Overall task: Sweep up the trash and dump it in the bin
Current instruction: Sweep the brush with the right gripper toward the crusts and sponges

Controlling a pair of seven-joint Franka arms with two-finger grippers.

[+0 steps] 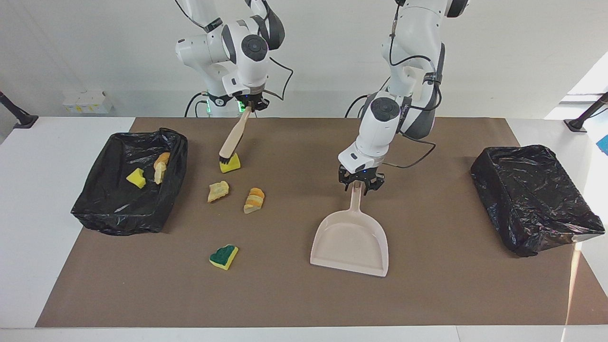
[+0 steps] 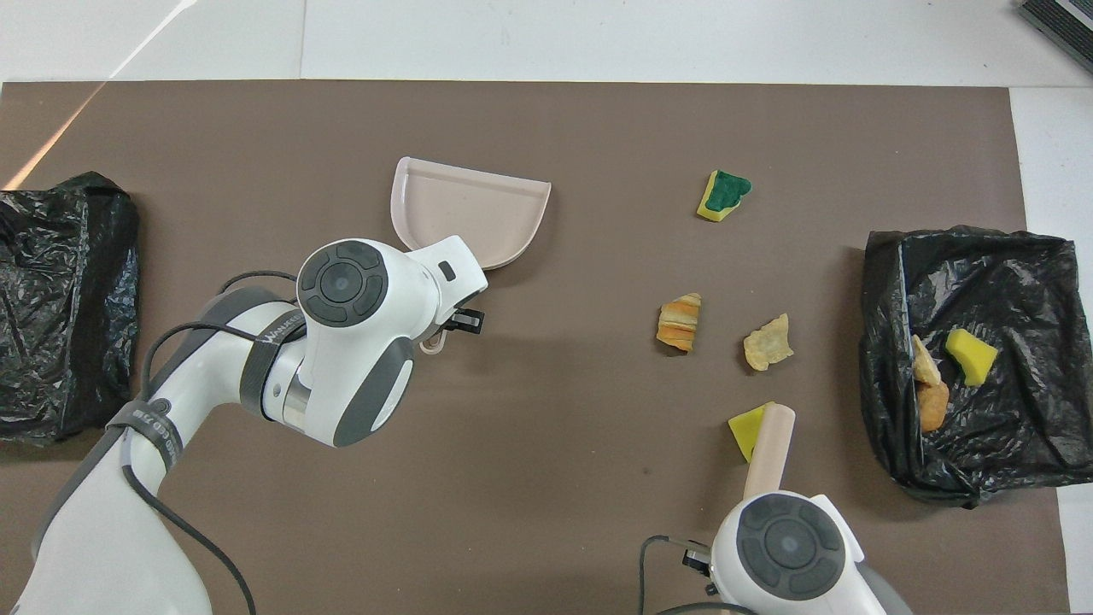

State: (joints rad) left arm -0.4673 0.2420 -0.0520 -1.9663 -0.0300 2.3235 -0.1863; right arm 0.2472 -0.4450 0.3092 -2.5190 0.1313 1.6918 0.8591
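My right gripper (image 1: 249, 107) is shut on the handle of the beige brush (image 1: 234, 139); its black bristles touch a yellow sponge chunk (image 1: 230, 164), seen also in the overhead view (image 2: 747, 424). Two tan-orange bread pieces (image 1: 218, 191) (image 1: 254, 199) lie a little farther from the robots, and a green-and-yellow sponge piece (image 1: 224, 256) farther still. My left gripper (image 1: 360, 185) is open at the handle of the beige dustpan (image 1: 350, 242), which lies flat on the brown mat. The bin lined with black plastic (image 1: 127, 183) at the right arm's end holds a yellow chunk (image 1: 136, 178) and bread (image 1: 161, 167).
A second bin lined with black plastic (image 1: 534, 197) stands at the left arm's end of the table. The brown mat (image 1: 294, 299) covers the table's middle, with white table (image 1: 28, 213) around it.
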